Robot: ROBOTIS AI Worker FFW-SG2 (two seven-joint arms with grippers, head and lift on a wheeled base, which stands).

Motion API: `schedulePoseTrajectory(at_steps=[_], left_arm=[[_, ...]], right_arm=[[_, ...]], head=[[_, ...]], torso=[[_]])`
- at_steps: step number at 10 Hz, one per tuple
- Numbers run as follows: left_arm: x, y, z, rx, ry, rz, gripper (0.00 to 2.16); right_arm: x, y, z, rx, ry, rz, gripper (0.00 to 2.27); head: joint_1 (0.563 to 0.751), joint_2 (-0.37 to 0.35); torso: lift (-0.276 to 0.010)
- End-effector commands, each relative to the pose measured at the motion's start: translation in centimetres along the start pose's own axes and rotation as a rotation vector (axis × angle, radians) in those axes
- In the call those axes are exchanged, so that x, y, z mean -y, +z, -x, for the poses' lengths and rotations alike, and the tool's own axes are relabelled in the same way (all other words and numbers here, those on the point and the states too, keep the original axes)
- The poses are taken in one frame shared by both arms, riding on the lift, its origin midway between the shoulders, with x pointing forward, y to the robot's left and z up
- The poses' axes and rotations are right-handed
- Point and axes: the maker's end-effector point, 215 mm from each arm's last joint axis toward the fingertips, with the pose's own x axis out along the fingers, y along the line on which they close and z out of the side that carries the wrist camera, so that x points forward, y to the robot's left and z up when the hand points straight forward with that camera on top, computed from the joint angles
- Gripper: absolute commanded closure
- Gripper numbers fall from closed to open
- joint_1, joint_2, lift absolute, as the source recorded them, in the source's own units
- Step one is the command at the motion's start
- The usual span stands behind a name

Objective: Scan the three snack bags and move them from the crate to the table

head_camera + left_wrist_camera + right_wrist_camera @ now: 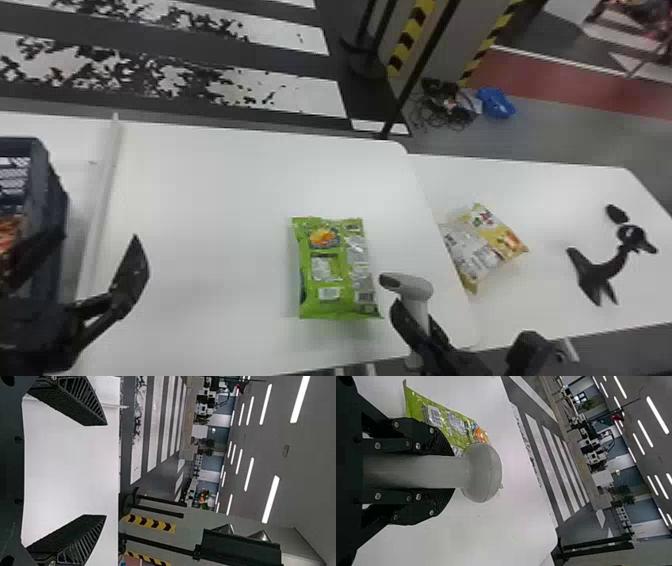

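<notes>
So, the green snack bag (pixel 332 265) is lying flat on the white table (pixel 210 200), just below and a touch right of center in the head view. It's a bright, shiny green with crimped ends, a round picture of orange food near its upper left corner, a couple of pale label panels down the middle and a silvery strip along the right side. The yellow snack bag (pixel 505 240) is right of center, sitting at a slant on the farther white tabletop, kinda crinkly, with a big whitish-silver panel and some food artwork.

Over at the left edge there's the dark crate (pixel 57 200), with orange-red packaging (pixel 9 235) in it, cut off by the frame, so can't tell much there.

As for the grippers, the left one (pixel 97 240) is at lower left, jaws spread wide with just air between them. The right gripper (pixel 417 315), lower right of center, is clamped round the handle of a grey handheld scanner (pixel 417 286), whose head pokes out past the fingertips, near the green bag's lower right corner.
</notes>
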Motion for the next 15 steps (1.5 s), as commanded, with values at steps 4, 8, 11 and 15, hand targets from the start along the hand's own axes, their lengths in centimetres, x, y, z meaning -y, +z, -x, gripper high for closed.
schedulePoseTrajectory(at_steps=[4,8,11,15], left_arm=[[-0.4,0.9,0.7,0.025,0.009,-0.004,0.04],[-0.4,0.8,0.9,0.024,0.012,-0.004,0.04],[-0.7,0.9,1.1,0.026,0.017,-0.007,0.04],[-0.9,1.4,1.4,0.033,0.018,-0.011,0.04]], right_arm=[[-1.3,-4.2,-0.8,-0.062,0.022,-0.014,2.24],[-0.8,-5.6,-1.7,-0.081,0.018,0.005,2.24],[0.1,-4.6,-1.9,-0.068,0.010,0.013,2.24],[4.3,2.5,-4.3,-0.016,-0.050,0.011,2.24]], head=[[0.695,-0.269],[0.695,-0.252],[0.695,-0.252],[0.695,-0.302]], torso=[[-0.062],[-0.062],[-0.062],[-0.062]])
